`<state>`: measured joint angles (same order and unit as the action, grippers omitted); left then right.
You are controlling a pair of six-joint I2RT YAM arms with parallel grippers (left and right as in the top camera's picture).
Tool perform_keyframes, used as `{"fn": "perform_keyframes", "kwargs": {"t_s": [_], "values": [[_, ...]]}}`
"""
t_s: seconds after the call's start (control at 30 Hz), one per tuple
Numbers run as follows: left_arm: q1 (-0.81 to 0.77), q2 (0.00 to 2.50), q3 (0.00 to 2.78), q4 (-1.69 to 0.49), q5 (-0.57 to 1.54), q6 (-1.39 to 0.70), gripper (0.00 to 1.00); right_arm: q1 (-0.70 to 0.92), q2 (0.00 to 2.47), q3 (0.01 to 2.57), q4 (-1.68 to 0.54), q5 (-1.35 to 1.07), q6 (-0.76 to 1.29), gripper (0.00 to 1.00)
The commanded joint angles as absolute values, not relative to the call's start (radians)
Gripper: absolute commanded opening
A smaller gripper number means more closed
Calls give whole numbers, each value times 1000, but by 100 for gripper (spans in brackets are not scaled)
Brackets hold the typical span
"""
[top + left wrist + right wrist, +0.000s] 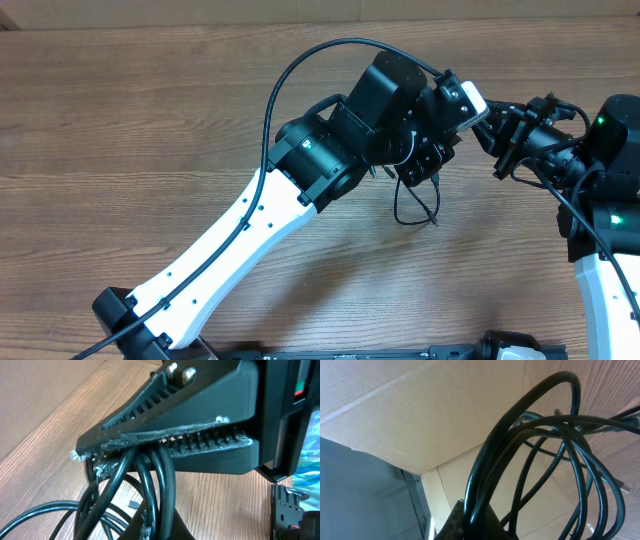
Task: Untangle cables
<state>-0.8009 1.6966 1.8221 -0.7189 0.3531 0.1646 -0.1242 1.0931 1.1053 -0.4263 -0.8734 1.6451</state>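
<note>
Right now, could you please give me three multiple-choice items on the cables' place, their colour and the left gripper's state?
1. The cables are: A spread at the overhead view's left; B bunched at the left gripper, right of centre; C out of sight.
2. Their colour: A white; B red; C black.
3. The left gripper is: A shut on the cables; B wide open; C out of view.
Answers: 1 B, the overhead view shows their loops there; 2 C, black in every view; 3 A, the left wrist view shows its jaws clamping several strands.

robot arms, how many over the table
2: the left arm reaches from bottom left to the centre; the right arm comes in at the right edge. None looks hidden.
</note>
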Motion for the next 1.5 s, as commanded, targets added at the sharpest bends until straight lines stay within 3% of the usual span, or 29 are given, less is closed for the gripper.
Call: {"fn": "perform_keyframes", "kwargs": {"t_s": [0.0,0.17,0.23,0.47,0.5,0.63,0.9,1.23,1.3,1.47], "values": [[-797,1707,1835,-710,329,173,4,-118,1084,1121,-421,-871,1606,12],[-796,1707,1835,-710,329,173,4,-118,1084,1121,-421,-817,1589,22],[-789,1707,1835,-710,329,173,4,-119,1084,1121,-421,-787,1558,31],[-746,1704,1835,-710,368,132,4,-119,1084,1121,-422,-704,1212,87],[-734,1703,1835,-710,422,133,4,-119,1084,1121,-427,-695,1135,99],[-656,1700,1836,-707,681,135,4,-119,1084,1121,-476,-651,925,100],[-474,1700,1836,-698,1153,245,4,-119,1083,1121,-562,-607,802,100],[-441,1700,1836,-621,1158,252,4,-119,1079,1121,-587,-841,854,99],[-450,1700,1836,-591,1157,252,4,-119,1079,1121,-586,-873,897,93],[-474,1700,1835,-568,1118,267,4,-119,1079,1121,-586,-919,917,66]]}}
